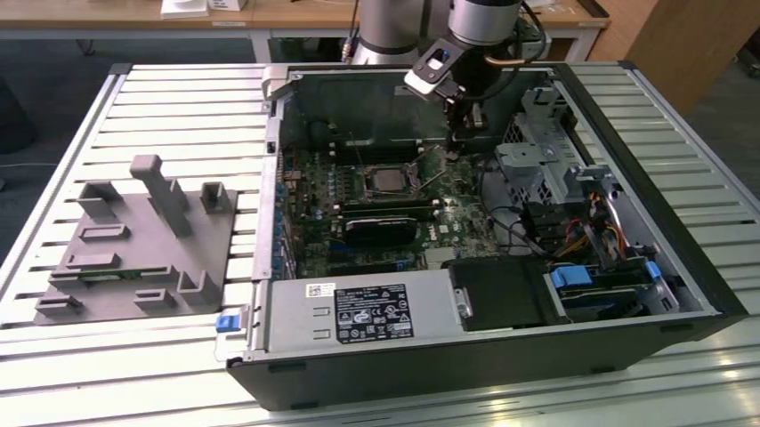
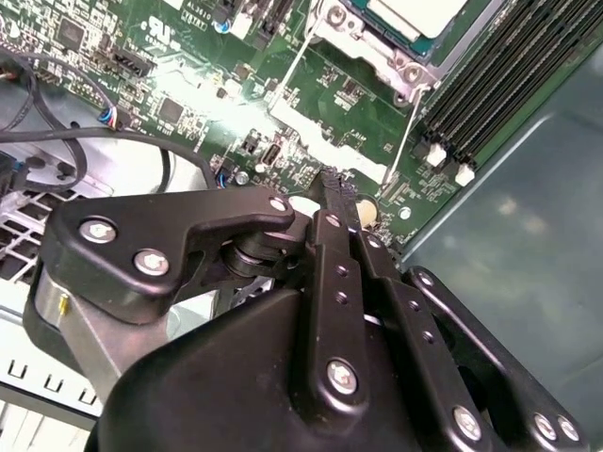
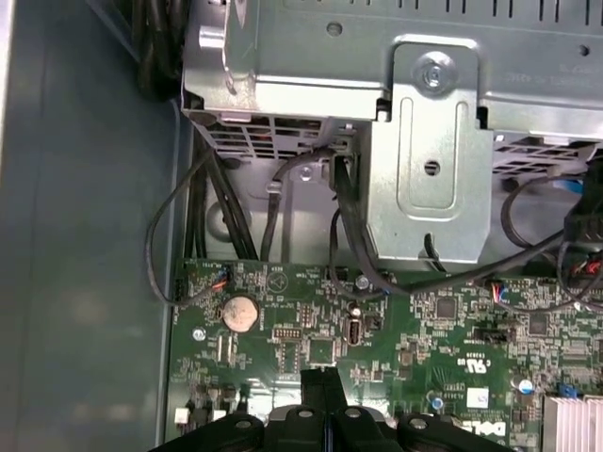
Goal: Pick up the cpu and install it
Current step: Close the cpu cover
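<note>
A slatted metal table in the exterior view carries a grey moulded fixture, which lies at nine o'clock of an open computer case, close beside its wall. Inside the case, the green motherboard lies open from above, hemmed in by the case's rims. The cpu, a silvery-grey square with a pale edge, sits flat in its socket near the board's middle. At one o'clock from it the arm reaches steeply down. The fingers of its gripper are pressed together on nothing, low over the board. A metal drive cage stands near at three o'clock.
</note>
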Controlling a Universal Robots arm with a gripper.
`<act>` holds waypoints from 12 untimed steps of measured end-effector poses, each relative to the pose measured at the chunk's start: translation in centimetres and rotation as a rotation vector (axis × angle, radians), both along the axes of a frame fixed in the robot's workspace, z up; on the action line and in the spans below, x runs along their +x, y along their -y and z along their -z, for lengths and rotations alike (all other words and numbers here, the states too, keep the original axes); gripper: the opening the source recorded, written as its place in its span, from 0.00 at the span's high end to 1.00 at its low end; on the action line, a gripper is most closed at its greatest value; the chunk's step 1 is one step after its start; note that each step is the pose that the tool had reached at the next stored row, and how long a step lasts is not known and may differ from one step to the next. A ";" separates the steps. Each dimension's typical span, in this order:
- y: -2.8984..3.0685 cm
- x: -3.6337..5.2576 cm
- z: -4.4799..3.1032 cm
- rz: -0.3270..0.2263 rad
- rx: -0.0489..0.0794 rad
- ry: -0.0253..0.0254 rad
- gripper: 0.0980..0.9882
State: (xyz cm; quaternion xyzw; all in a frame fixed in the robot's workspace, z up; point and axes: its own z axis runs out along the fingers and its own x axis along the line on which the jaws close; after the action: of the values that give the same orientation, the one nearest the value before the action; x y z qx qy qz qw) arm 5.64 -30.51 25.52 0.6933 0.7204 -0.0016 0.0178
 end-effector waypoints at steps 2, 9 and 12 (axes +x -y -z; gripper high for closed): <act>-0.02 0.11 0.15 0.000 0.000 -0.0001 0.99; -0.03 0.24 1.15 0.000 0.000 -0.0017 0.99; -0.03 0.11 1.20 0.000 0.000 -0.0020 0.99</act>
State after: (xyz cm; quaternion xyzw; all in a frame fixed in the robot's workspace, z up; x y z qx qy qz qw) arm 5.75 -30.48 24.32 0.6932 0.7205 -0.0024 0.0172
